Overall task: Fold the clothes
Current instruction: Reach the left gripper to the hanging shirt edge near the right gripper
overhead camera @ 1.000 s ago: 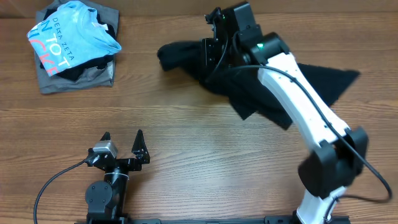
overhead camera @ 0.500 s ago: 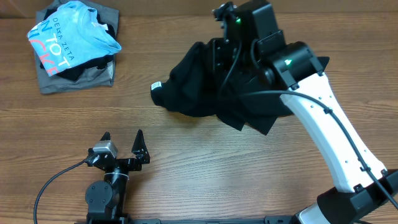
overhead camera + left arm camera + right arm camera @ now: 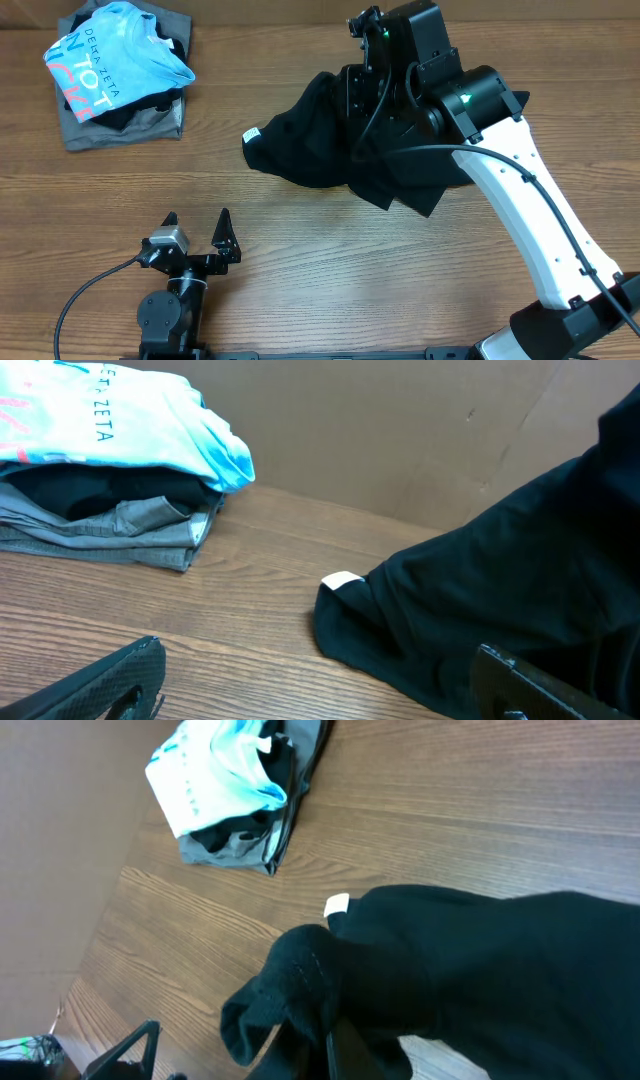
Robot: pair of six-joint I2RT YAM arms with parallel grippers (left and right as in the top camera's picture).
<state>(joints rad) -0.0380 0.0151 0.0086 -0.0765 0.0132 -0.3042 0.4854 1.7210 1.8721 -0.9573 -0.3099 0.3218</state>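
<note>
Over the table, overhead view: black garment (image 3: 320, 150) in a crumpled heap right of centre, part of it drawn up off the table (image 3: 400, 290), a white label (image 3: 250, 137) showing at its left tip; right gripper (image 3: 357, 100) at the heap's upper edge, pinched onto a bunch of the cloth, jaws mostly hidden by it; left gripper (image 3: 196, 218) at the near edge, well apart from the garment, fingers spread wide, holding nothing; stack of folded clothes (image 3: 125, 115) at the far left corner, a light blue printed shirt (image 3: 110, 55) on top.

Left wrist view: both fingers splayed at the lower corners, nothing between them; garment ahead and to the right, label towards the camera; folded stack far left.

Right wrist view: a wad of black cloth (image 3: 290, 990) gathered where the fingers meet; remainder of the garment trailing to the right onto the wood; folded stack beyond.

Progress, as judged: several items apparently folded and stacked; black garment neither spread nor flattened; spreading, folding and stacking remain.
</note>
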